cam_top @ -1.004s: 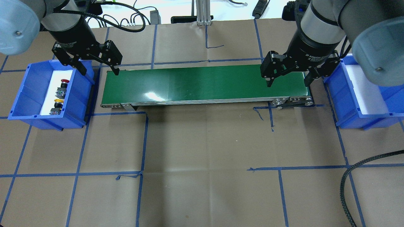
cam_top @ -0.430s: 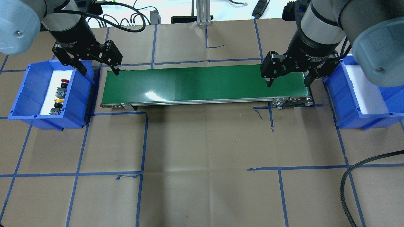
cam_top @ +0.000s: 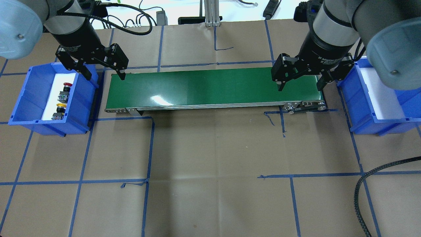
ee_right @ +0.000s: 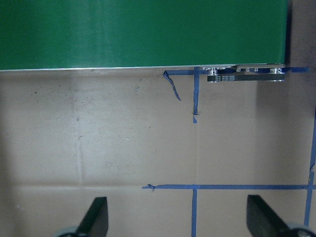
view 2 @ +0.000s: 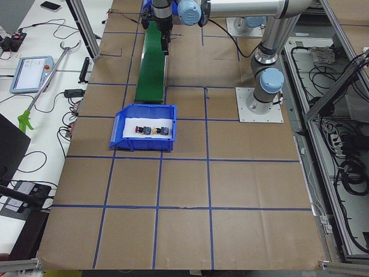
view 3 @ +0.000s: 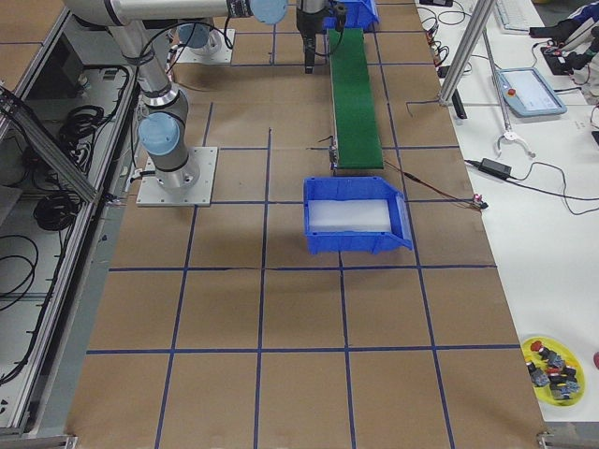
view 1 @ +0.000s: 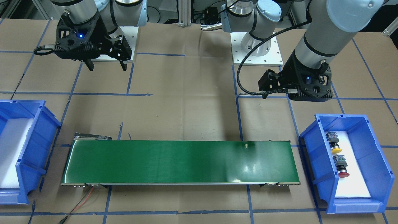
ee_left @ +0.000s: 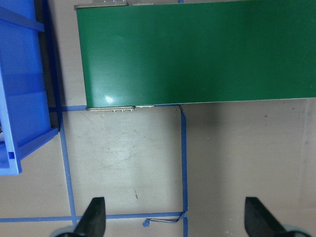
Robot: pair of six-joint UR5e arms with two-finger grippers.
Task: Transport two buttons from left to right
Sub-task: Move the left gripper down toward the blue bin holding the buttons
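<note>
We count two buttons, two blue bins, one green conveyor (cam_top: pixel 213 87) and two grippers. The red-capped button (cam_top: pixel 64 91) and the yellow-capped button (cam_top: pixel 59 110) lie on their sides in the left bin (cam_top: pixel 19 98), in line, long axes along the bin, caps pointing away from the robot. The right bin (cam_top: pixel 358 98) holds only a white liner. The left gripper (cam_top: pixel 105 76) and the right gripper (cam_top: pixel 299 87) are spread wide and empty, one beside each conveyor end

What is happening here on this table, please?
Nothing is held yet. The red button and the yellow button lie in the left blue bin. The left claw hangs open near that bin and the green belt's end. The right claw hangs open near the belt's other end, beside the right blue bin, which shows no buttons.
</note>
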